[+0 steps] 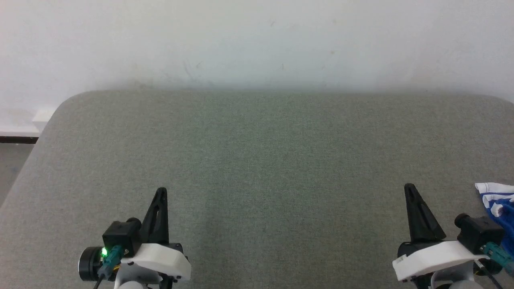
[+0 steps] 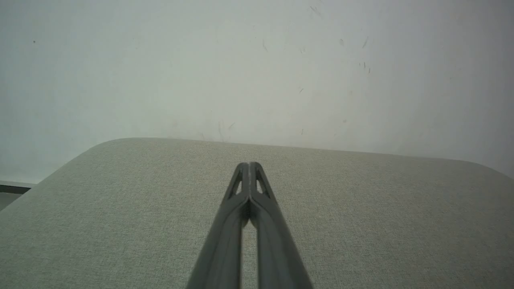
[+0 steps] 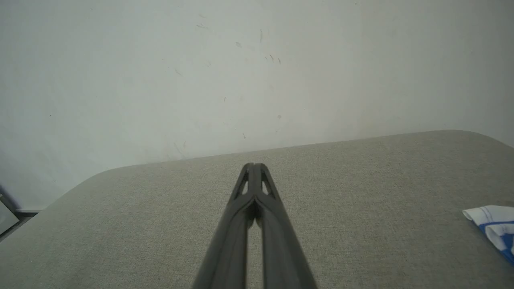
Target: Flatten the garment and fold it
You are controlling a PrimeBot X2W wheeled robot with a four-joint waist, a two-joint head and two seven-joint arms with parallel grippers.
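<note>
A corner of the blue garment point(image 1: 499, 200) with white trim lies bunched at the right edge of the grey table point(image 1: 257, 152), mostly cut off by the frame. In the right wrist view the garment point(image 3: 493, 224) shows at the far right, apart from the fingers. My right gripper point(image 1: 409, 188) hovers at the lower right, shut and empty, a short way left of the cloth. My left gripper point(image 1: 161, 191) is at the lower left, also shut with nothing in it. Both wrist views show the left gripper point(image 2: 249, 165) and the right gripper point(image 3: 253, 166) with fingertips pressed together.
The table is covered in grey-green felt and has rounded far corners point(image 1: 68, 102). A scuffed white wall point(image 1: 257, 40) stands right behind its far edge. A strip of floor and dark skirting point(image 1: 16, 140) shows past the left edge.
</note>
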